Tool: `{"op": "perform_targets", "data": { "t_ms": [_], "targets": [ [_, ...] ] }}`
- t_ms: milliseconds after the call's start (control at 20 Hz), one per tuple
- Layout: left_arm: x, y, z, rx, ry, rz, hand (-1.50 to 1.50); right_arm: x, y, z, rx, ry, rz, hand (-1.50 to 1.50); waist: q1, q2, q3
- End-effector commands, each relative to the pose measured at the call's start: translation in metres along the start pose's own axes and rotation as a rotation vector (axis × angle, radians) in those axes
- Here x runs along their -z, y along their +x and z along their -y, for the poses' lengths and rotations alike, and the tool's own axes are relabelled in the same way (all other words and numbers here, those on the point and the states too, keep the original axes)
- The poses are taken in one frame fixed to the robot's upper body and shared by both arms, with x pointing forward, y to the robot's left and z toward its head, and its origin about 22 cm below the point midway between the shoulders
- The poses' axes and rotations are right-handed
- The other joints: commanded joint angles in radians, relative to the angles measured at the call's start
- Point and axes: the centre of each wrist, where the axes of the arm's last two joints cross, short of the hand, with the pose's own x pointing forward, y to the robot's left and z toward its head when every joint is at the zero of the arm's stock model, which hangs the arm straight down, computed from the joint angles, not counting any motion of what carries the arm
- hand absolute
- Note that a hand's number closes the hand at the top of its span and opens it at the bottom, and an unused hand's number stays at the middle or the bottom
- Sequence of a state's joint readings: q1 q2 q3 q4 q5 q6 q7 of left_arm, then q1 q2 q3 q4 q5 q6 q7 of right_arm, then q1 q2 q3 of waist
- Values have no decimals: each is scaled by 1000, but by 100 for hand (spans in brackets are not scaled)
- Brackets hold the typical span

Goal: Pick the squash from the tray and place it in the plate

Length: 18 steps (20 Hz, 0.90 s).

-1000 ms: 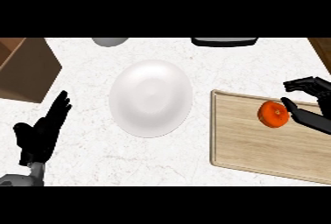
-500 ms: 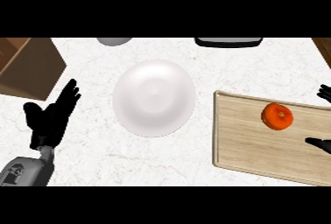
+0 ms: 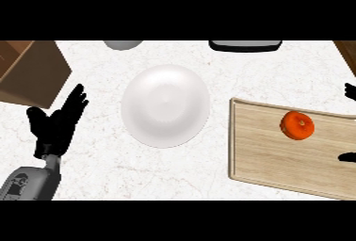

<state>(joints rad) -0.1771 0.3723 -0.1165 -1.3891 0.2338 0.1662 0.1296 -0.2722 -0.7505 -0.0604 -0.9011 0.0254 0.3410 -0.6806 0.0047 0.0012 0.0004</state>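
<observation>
An orange squash [image 3: 297, 124] lies on the wooden tray [image 3: 271, 160] at the right of the counter. The white plate [image 3: 165, 106] sits in the middle, left of the tray, with nothing on it. Only two black tips of my right hand [image 3: 350, 90] show at the right edge, one above and one below the squash's level. They are far apart and touch nothing. My left hand [image 3: 59, 122] rests open at the left with its fingers up, apart from the plate.
A brown wooden box [image 3: 28, 70] fills the upper left corner. At the back edge stand a grey bowl [image 3: 124, 44] and a dark-rimmed object [image 3: 245, 45]. A brown surface [image 3: 348, 49] shows at the upper right.
My right hand has pulled back to the right, away from the squash, and is mostly out of view. The squash stays on the tray. My left hand has shifted slightly up and right.
</observation>
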Motion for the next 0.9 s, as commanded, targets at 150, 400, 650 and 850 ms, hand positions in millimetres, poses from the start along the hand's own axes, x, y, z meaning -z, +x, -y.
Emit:
{"op": "perform_targets", "data": {
  "t_ms": [150, 400, 650, 850],
  "targets": [
    [3, -13, 2, 8, 13, 4, 0, 11, 21, 1, -112, 176, -117, -150, -9, -2, -1],
    [-10, -4, 0, 3, -12, -4, 0, 19, 14, -25, -237, 220, -166, -150, 1, -2, 0],
    [-5, 14, -13, 1, 3, -7, 0, 52, 18, -46, -322, 274, -230, -150, 9, -1, 0],
    [-17, -15, -7, 28, -9, 1, 0, 44, 24, -32, -353, 327, -276, -150, 2, -1, 0]
  ]
}}
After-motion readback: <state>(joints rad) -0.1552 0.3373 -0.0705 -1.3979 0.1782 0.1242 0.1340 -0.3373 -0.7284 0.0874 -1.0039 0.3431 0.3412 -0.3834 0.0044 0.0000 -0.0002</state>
